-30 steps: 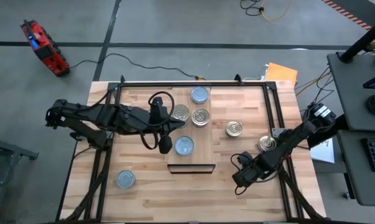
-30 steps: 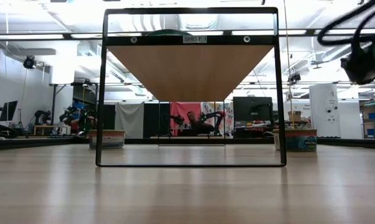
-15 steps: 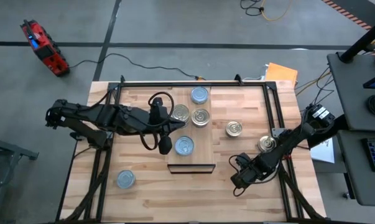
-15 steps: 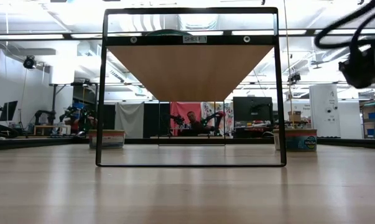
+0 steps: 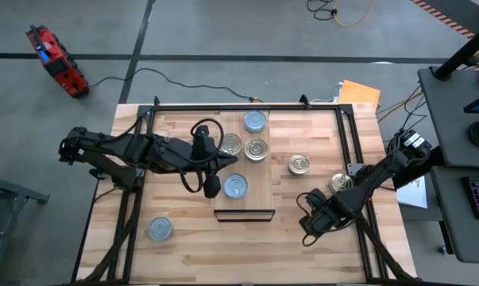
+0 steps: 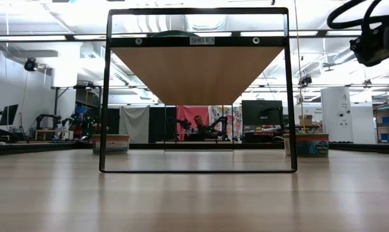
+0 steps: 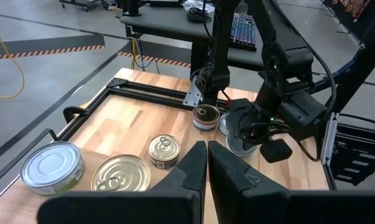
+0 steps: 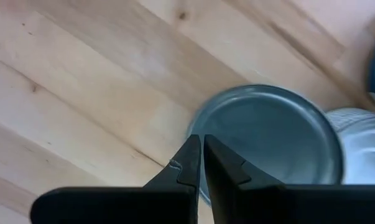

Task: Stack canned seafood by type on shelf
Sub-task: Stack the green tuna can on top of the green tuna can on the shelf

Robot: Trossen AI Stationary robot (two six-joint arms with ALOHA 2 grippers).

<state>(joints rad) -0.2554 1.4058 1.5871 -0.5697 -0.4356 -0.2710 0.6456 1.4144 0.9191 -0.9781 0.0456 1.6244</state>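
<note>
— Where are the tins sitting?
— Most are lying on the shelf point(image 5: 247, 176), the pale plank in the middle of the bench point(image 5: 183, 246): a blue-topped tin point(image 5: 255, 121) at the far end, two ringed tins point(image 5: 256, 149) side by side below it, and another blue-topped tin point(image 5: 236, 186) nearer the dark front edge. A ringed tin point(image 5: 299, 164) is standing on the bench just right of the shelf, another ringed one point(image 5: 340, 183) is sitting near the right rail, and a lone blue tin point(image 5: 160, 229) is resting at the front left.
— What are the arms doing?
— The left gripper point(image 5: 210, 186) is hovering beside the shelf's front blue tin, its jaws pressed together and holding nothing. The right gripper point(image 5: 310, 226) is hanging over the bench to the right of the shelf, jaws pressed together too; its wrist camera is looking down on a pale blue tin top point(image 8: 271, 140) just past the fingertips point(image 8: 188, 163).
</note>
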